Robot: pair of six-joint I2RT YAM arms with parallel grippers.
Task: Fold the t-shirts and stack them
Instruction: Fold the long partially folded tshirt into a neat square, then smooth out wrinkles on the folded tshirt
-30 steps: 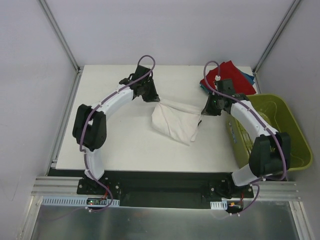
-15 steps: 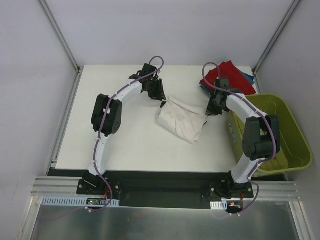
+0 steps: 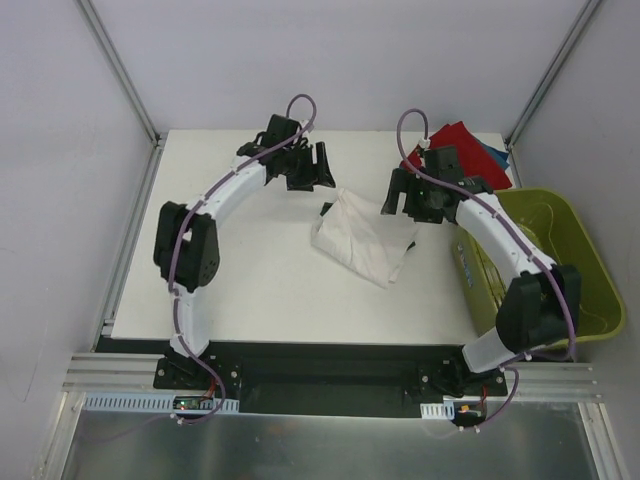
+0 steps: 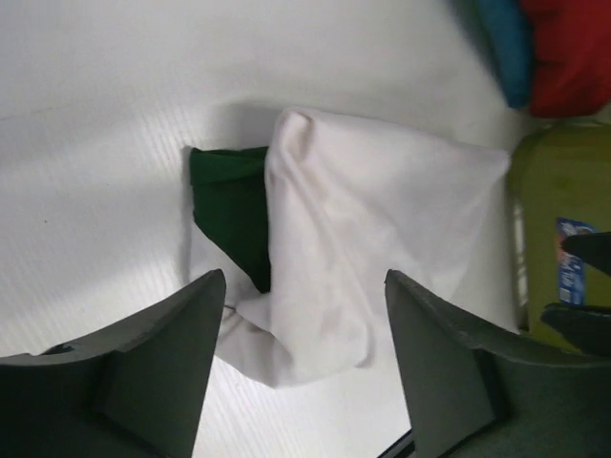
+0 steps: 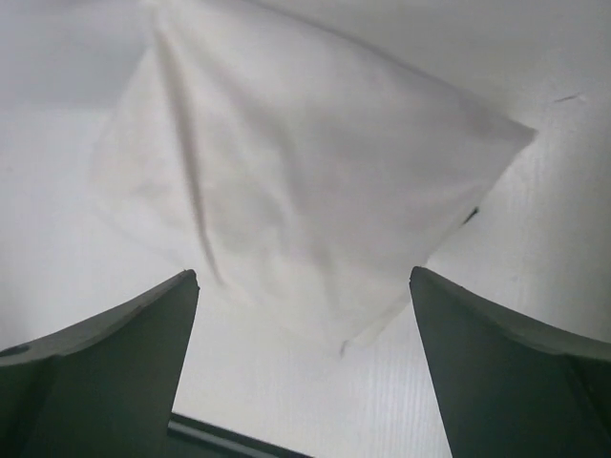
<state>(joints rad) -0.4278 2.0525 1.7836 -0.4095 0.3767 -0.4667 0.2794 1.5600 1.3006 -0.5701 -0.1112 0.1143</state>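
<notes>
T-shirts sit in two places. The cream-white shirt (image 3: 362, 238) lies in a loose, rumpled wedge near the middle of the white table (image 3: 240, 280), between the two grippers. The red shirt (image 3: 462, 148) and the teal-blue shirt (image 3: 497, 156) lie folded flat at the far right corner, red on top, just beyond the olive-green basket (image 3: 575, 270).

Only the left wrist view shows the dark green sleeve (image 4: 227, 205) clearly, a smooth triangle tucked under the cream cloth's edge. The right wrist view gives plain matte fabric with one long soft crease, and fine ribbing on the table surface.

The left gripper (image 3: 322, 168) hovers by the shirt's far left corner, its dark fingers spread apart and holding nothing. The right gripper (image 3: 400, 200), by the far right corner, is spread wider and is likewise empty. The basket is glossy moulded plastic, and the left wrist view picks out a blue label (image 4: 576, 256) on its wall.
</notes>
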